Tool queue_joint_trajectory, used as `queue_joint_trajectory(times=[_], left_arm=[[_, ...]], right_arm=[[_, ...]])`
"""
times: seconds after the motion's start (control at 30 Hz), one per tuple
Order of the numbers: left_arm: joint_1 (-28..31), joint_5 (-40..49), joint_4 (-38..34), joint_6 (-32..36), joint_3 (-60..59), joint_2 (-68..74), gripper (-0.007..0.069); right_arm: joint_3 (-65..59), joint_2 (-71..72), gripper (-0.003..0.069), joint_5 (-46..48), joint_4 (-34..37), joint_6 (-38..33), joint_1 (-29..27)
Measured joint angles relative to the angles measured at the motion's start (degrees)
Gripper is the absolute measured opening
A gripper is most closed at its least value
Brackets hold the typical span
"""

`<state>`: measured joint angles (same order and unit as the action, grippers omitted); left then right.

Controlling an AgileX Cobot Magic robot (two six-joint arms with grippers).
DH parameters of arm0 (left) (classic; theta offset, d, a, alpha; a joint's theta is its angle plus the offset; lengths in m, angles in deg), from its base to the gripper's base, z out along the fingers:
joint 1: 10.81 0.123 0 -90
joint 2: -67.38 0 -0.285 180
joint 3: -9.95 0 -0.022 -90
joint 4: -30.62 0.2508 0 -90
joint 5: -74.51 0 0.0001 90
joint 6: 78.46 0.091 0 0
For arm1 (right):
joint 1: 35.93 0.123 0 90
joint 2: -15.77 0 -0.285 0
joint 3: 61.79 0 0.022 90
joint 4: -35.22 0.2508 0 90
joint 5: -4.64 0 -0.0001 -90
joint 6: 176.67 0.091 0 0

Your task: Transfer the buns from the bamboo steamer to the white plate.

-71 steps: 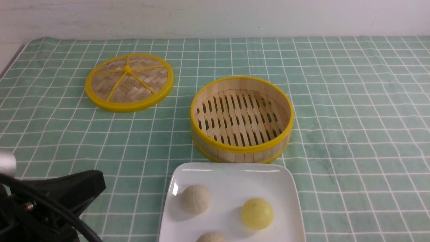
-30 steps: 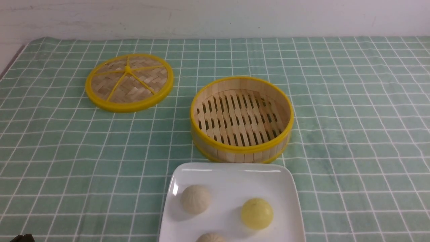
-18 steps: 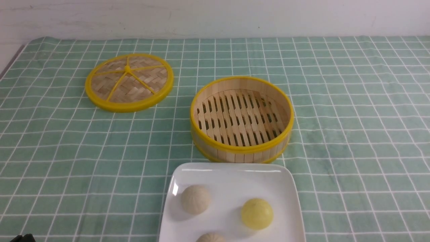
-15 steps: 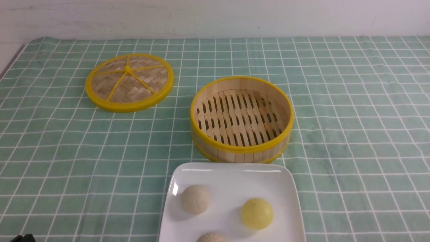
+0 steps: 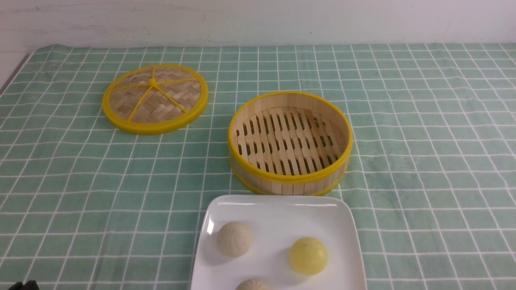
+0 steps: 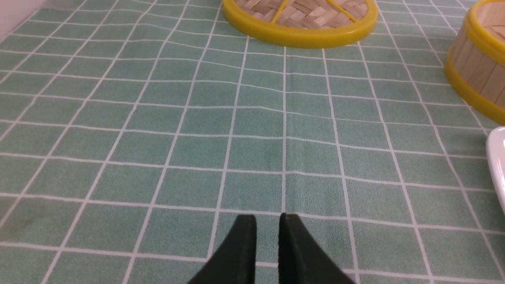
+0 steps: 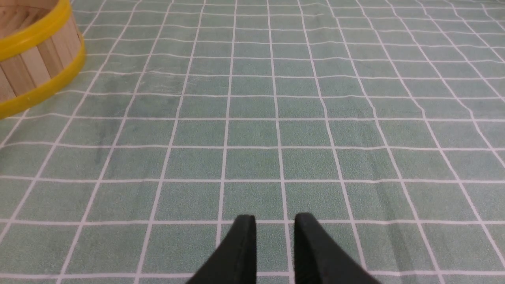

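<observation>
1. All three small dome-shaped buns sit on the large glossy white squarish plate [image 5: 278,209]: a pale pleated one [image 5: 234,239], a smooth yellow one [image 5: 308,255], and a second pale one [image 5: 252,284] cut off by the near edge of the front view.
2. The round bamboo steamer with yellow rims [image 5: 290,177] stands just behind the plate, its slotted floor bare. I judge the task done.
3. My left gripper [image 6: 267,232] hangs low over the green checked tablecloth [image 5: 423,161], its black fingers nearly together with a narrow slit between them, holding nothing. The plate's edge lies off to one side of it.
4. My right gripper [image 7: 274,234] is the same: fingers close together, a slim gap, nothing held, over bare cloth near the steamer's wall.
5. What could go wrong: if either arm swings inward, it could clip the plate's rim and jolt it; the round buns would likely roll.
6. The flat woven lid with yellow spokes [image 5: 155,98] lies well apart, out of harm's way.
</observation>
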<state>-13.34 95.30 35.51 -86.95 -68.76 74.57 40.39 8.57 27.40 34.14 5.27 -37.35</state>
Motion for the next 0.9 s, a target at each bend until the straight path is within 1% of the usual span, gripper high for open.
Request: queue_joint_trajectory(times=[0.63, 0.9], left_arm=[[0.0, 0.0, 0.2, 0.0, 0.0, 0.0, 0.0129], [0.0, 0.1, 0.2, 0.0, 0.0, 0.0, 0.0136]], right_arm=[[0.0, 0.0, 0.0201, 0.0, 0.0, 0.0, 0.0], [0.0, 0.0, 0.0202, 0.0, 0.0, 0.0, 0.0]])
